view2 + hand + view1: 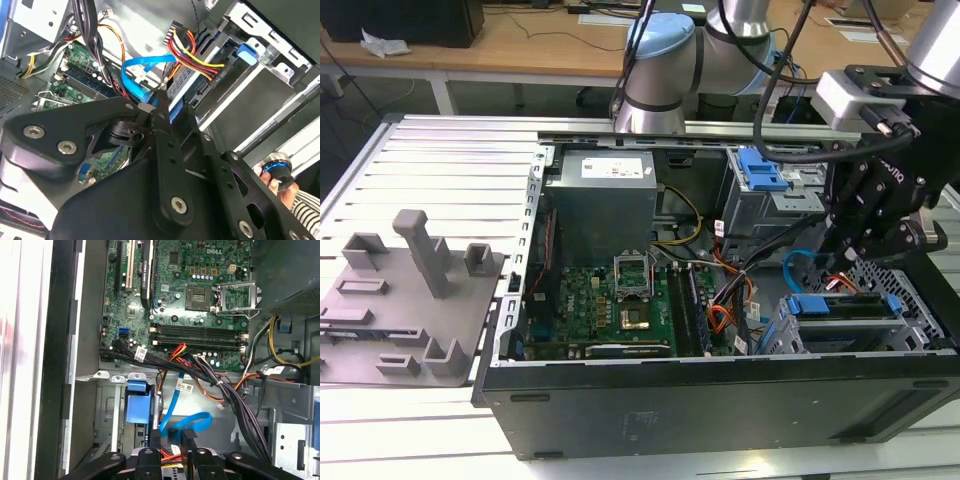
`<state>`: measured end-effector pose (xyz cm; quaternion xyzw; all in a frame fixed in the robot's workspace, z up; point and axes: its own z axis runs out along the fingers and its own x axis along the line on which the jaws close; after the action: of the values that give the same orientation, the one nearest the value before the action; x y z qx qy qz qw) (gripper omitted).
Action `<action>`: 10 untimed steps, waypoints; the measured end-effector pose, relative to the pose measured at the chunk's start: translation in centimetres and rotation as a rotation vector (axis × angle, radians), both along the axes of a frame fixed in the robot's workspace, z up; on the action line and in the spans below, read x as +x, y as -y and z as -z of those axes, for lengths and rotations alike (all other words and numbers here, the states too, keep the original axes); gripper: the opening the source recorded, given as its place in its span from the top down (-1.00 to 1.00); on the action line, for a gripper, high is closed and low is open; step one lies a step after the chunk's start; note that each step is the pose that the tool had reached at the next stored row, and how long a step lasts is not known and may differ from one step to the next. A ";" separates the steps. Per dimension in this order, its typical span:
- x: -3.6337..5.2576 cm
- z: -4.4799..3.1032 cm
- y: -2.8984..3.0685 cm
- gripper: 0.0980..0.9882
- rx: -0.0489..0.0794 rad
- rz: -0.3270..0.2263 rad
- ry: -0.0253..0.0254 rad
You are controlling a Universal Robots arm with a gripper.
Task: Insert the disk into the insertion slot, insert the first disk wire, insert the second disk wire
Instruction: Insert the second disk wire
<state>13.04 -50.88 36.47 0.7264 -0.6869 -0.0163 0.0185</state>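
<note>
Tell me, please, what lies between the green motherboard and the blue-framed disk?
In the exterior view, an orange and black wire bundle lies between the motherboard and the disk.

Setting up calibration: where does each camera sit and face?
Exterior view: off the arm, looking down into the open computer case; arm and hand show.
First wrist view: on the wrist, facing the motherboard past the hand.
Second wrist view: on the wrist, looking along the hand toward the drive cage.
Both wrist views share the light-blue wire.
</note>
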 end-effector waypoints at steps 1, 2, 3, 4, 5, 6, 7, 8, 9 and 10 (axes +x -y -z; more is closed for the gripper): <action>-0.05 0.03 -0.06 0.54 0.000 0.000 0.0000; -0.21 0.07 -0.06 0.54 0.000 0.000 0.0000; -0.38 0.14 -0.06 0.54 0.000 0.000 0.0000; -0.74 0.31 -0.06 0.54 0.000 0.000 0.0000; -1.03 0.60 -0.07 0.54 -0.002 0.000 0.0000; -1.03 0.77 -0.06 0.54 -0.006 0.000 0.0000; -1.04 0.79 -0.06 0.54 -0.010 0.000 0.0000; -1.04 0.81 -0.06 0.54 -0.010 0.000 0.0000; -1.04 0.80 -0.06 0.58 -0.011 0.000 0.0000; -1.04 0.80 -0.06 0.73 -0.011 0.000 0.0000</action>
<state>12.00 -50.82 35.67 0.7262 -0.6870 -0.0125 0.0226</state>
